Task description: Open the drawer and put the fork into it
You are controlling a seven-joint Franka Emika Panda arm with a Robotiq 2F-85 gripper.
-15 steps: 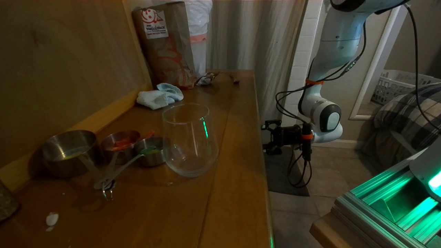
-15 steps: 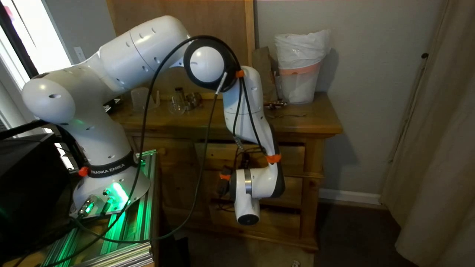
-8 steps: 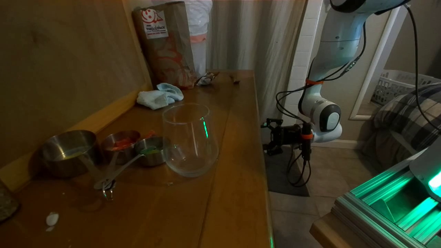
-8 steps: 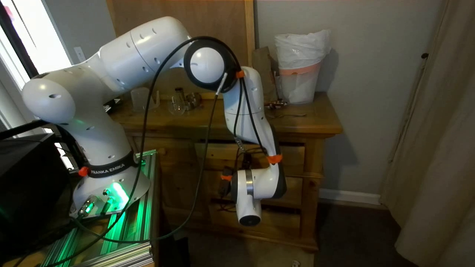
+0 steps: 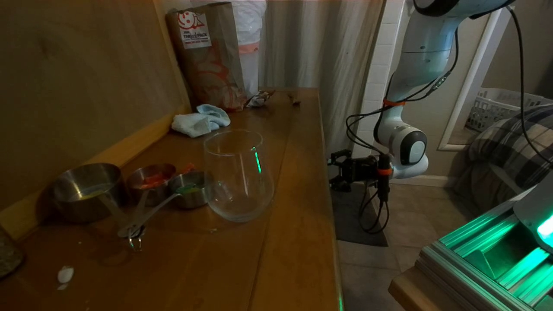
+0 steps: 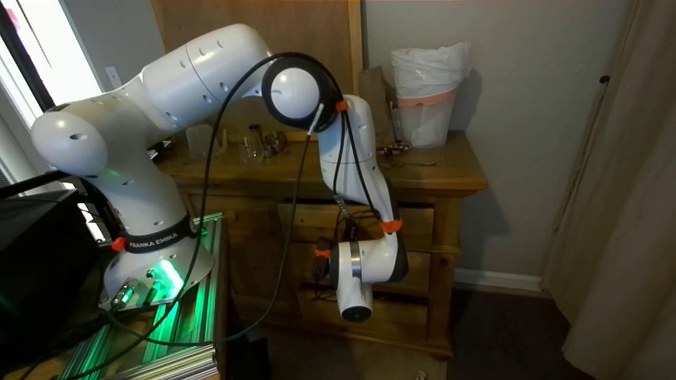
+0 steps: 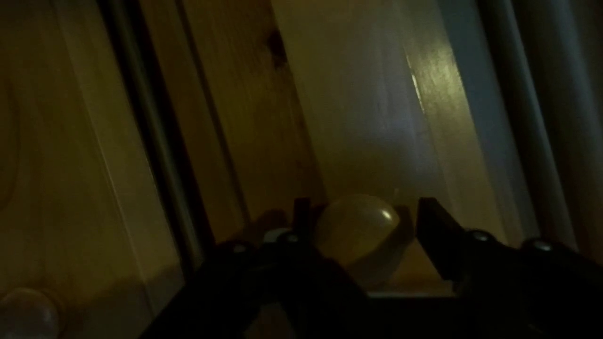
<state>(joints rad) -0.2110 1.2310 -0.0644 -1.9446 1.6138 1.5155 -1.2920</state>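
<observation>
My tool is standing open around the knob of a drawer

In the dark wrist view, my tool is standing partly open, with one finger on each side of the round wooden knob. A gap is showing between the knob and the finger on the right of this view; whether the opposite finger is touching the knob, I am not seeing clearly. I am not gripping anything. The knob is sitting on the brown front of the drawer; I am not able to say how far this drawer is standing out.

The thin metal fork is lying on the wooden table, near the white-lined bin in an exterior view, well apart from my tool.

On the same table, three metal measuring cups are standing near a clear glass, and a pale blue cloth is lying before the brown paper bag.
</observation>
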